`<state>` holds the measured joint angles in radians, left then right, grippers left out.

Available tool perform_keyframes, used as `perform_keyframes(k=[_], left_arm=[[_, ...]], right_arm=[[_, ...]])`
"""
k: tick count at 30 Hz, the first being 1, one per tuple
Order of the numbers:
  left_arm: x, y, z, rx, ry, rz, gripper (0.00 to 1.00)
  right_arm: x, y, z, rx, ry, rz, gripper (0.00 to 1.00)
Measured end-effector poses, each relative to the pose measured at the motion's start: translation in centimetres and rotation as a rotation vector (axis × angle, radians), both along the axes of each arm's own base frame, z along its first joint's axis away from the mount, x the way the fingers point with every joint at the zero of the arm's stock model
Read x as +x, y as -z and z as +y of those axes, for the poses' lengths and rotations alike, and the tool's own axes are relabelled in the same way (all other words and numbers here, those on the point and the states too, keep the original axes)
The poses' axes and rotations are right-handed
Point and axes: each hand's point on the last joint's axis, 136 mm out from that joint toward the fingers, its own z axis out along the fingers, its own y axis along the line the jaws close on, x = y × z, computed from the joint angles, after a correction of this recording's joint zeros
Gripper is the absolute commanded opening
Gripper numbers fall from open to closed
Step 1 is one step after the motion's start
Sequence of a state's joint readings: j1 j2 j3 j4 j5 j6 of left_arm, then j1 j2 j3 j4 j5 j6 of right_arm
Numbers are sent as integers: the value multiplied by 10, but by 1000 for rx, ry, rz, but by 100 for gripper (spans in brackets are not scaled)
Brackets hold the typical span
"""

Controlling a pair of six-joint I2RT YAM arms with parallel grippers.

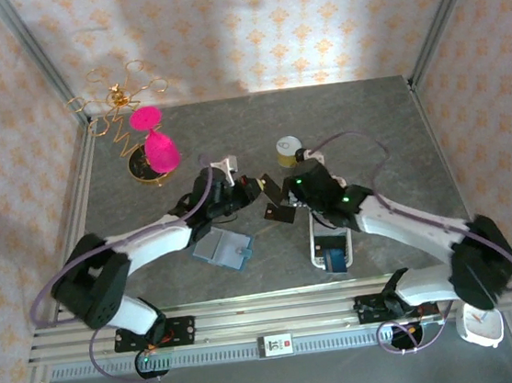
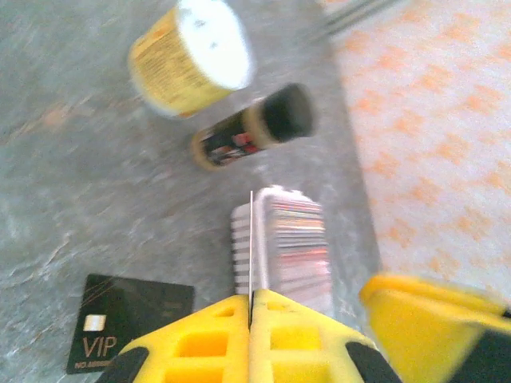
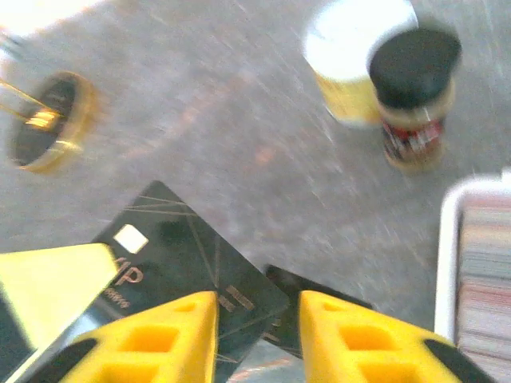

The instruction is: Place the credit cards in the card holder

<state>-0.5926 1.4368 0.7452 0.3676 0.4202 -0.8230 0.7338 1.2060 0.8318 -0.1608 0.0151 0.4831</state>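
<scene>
My left gripper (image 2: 250, 299) is shut on a black VIP credit card (image 3: 180, 263), which shows edge-on as a thin line (image 2: 251, 239) in its own wrist view. The right gripper (image 3: 257, 307) stands open, one finger on each side of that card's free corner. From above, both grippers (image 1: 258, 189) (image 1: 288, 195) meet over the table's middle with the card (image 1: 270, 188) between them. A second black card (image 1: 282, 214) (image 2: 132, 331) lies flat on the table below. The teal card holder (image 1: 224, 248) lies nearer the front, left of both grippers.
A long white slotted tray (image 1: 318, 240) (image 2: 239, 239) packed with cards, one of them blue (image 1: 338, 258), lies under the right arm. A yellow can (image 1: 286, 149) and a brown bottle (image 2: 251, 132) stand behind it. A pink hourglass (image 1: 156, 143) and a gold wire ornament (image 1: 120, 96) sit at the back left.
</scene>
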Motion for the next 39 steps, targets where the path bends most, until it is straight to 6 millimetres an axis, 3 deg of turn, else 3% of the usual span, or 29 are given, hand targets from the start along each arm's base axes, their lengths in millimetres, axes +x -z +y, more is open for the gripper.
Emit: perform_keyframes(k=[4, 7, 13, 16, 19, 25, 28, 39], left_arm=[[-25, -50, 4, 46, 116, -185, 0], [-47, -88, 14, 82, 179, -342, 0], [-108, -169, 38, 79, 280, -720, 0], [-135, -188, 42, 74, 344, -843, 0], [-145, -184, 39, 99, 404, -873, 0], [-143, -157, 34, 167, 470, -811, 0], [-144, -153, 33, 175, 484, -797, 0], [-149, -162, 31, 153, 510, -815, 0]], right_arm=[[-23, -75, 5, 89, -169, -209, 66], [-48, -109, 9, 122, -310, -316, 70], [-83, -117, 31, 132, -571, -320, 68], [-95, -118, 42, 156, -667, -295, 64], [-105, -122, 52, 182, -746, -280, 58], [-121, -132, 60, 230, -850, -284, 46], [-126, -132, 62, 244, -883, -277, 40], [-124, -129, 68, 240, -907, -259, 39]])
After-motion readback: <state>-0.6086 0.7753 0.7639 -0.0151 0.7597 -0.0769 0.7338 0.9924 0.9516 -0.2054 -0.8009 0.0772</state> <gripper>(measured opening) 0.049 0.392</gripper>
